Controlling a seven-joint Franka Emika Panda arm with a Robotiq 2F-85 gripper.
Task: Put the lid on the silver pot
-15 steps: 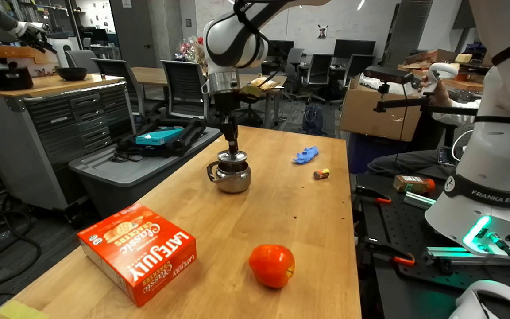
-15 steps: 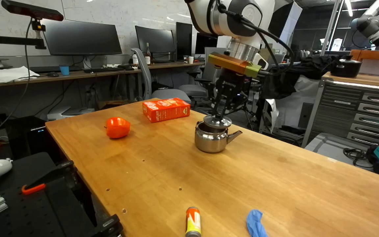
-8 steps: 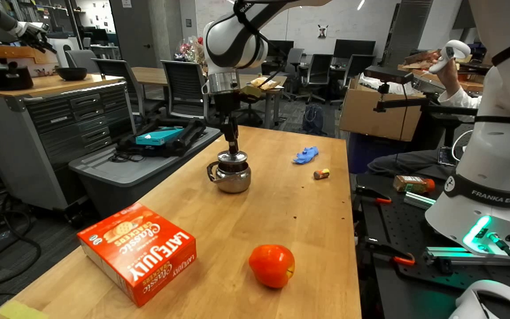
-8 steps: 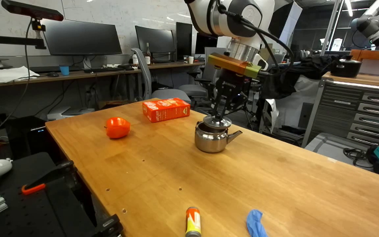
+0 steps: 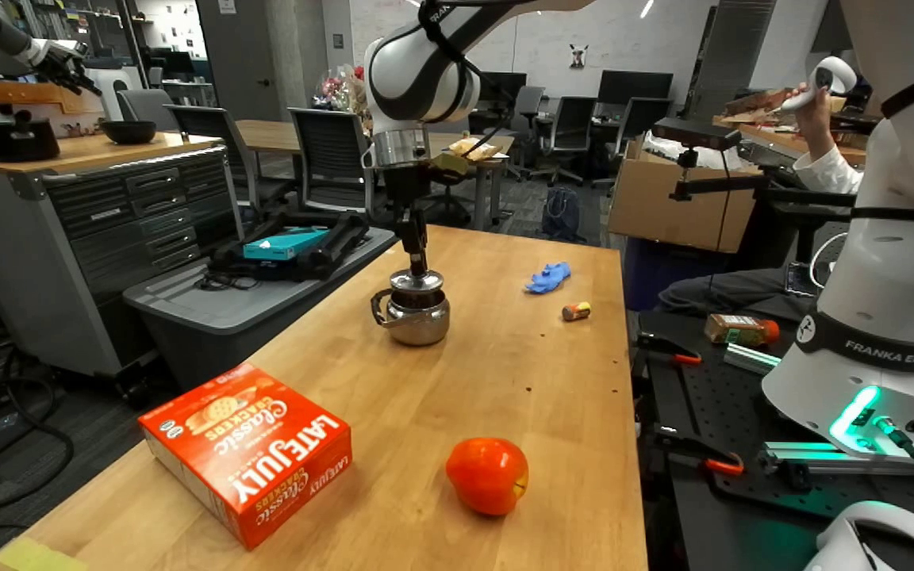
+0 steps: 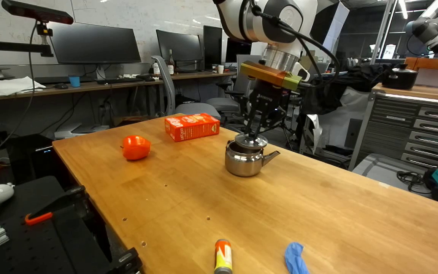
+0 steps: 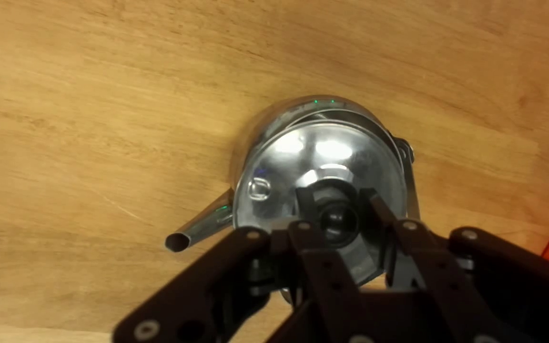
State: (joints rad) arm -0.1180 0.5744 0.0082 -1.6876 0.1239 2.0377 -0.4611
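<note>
The silver pot (image 5: 423,328) stands upright on the wooden table; it also shows in an exterior view (image 6: 243,164) with its spout pointing away. The round shiny lid (image 6: 251,141) is just above the pot's opening, slightly offset, with a dark gap under it. In the wrist view the lid (image 7: 274,164) covers most of the pot (image 7: 274,114), leaving a crescent of the opening at the top. My gripper (image 7: 337,197) is shut on the lid's dark knob (image 7: 339,223), one finger on each side. In an exterior view the gripper (image 5: 418,268) points straight down.
A red cracker box (image 5: 247,452) and an orange-red fruit (image 5: 489,476) are on the table (image 5: 505,349). A small can (image 5: 576,312) and a blue glove (image 5: 548,277) lie there too. The pot's dark handle (image 5: 378,308) sticks out at its side.
The arm, gripper, lid and pot show no visible movement. In the background a person's hand with a white controller has gone up.
</note>
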